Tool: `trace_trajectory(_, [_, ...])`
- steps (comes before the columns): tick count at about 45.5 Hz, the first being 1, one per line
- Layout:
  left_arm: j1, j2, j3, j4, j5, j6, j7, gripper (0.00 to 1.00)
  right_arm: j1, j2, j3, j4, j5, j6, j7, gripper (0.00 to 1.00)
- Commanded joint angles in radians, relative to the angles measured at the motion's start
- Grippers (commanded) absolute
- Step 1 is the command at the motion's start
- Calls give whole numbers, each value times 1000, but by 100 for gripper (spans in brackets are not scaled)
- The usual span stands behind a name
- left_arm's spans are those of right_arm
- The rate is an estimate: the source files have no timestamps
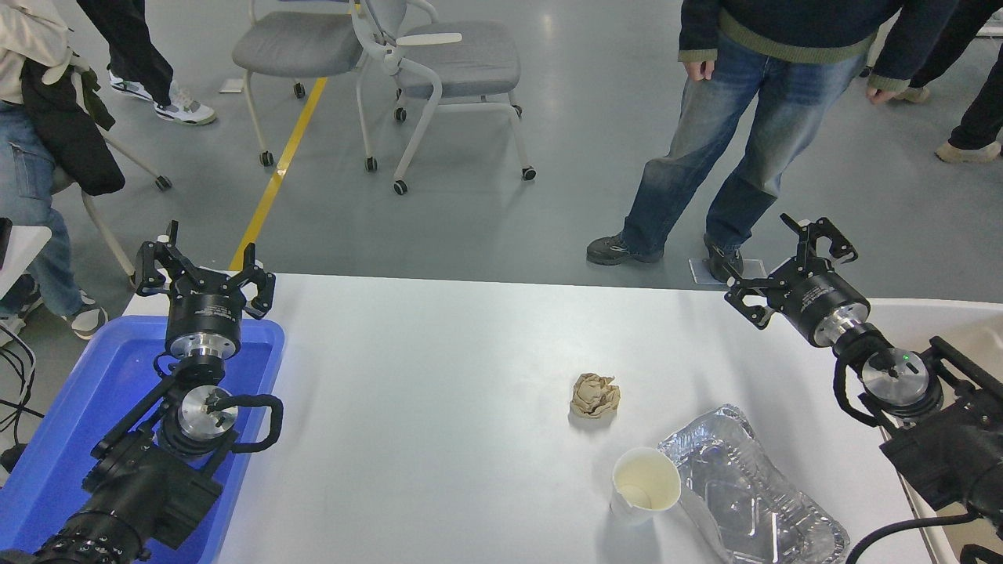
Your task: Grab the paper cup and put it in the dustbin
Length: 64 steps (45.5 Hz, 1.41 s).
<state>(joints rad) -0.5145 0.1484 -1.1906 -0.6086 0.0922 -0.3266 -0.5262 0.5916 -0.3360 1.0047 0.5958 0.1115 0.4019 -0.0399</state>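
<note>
The paper cup [645, 483] stands upright on the white table [439, 407] at the front right, its cream inside showing, right beside the crushed foil tray. The dustbin [940, 313] shows only as an off-white rim and beige inside at the right edge, mostly hidden behind my right arm. My right gripper [787, 260] is open and empty, raised over the table's far right corner, well behind the cup. My left gripper [204, 270] is open and empty, parked over the blue tray at the left.
A crumpled brown paper ball [595, 395] lies behind the cup. A crushed silver foil tray [748, 493] lies to the cup's right. A bright blue tray [102, 407] sits at the left edge. A person [752, 141] stands past the far edge; chairs further back.
</note>
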Motion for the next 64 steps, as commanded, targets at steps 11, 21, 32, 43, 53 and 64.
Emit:
trace_trajectory(11, [-1,3,5,0,0,0,0,99,-30,-83,-35,180,-53,-18,-2,100])
trace_trajectory(21, [-1,3,5,1,0,0,0,99,-32,-218,-169,309,-142,-44,-2,100])
trace_trajectory(32, [-1,3,5,0,0,0,0,99,25,-462,-411,542,-170,-106,0,100])
trace_trajectory(43, [-1,5,6,0,0,0,0,99,321,-699,-840,659,-263,-101,-2,100])
trace_trajectory(53, [-1,5,6,0,0,0,0,99,677,-804,-1253,772,-355,-94,-2,100])
trace_trajectory(64, [-1,5,6,0,0,0,0,99,1056,-813,-1685,878,-435,-84,0,100])
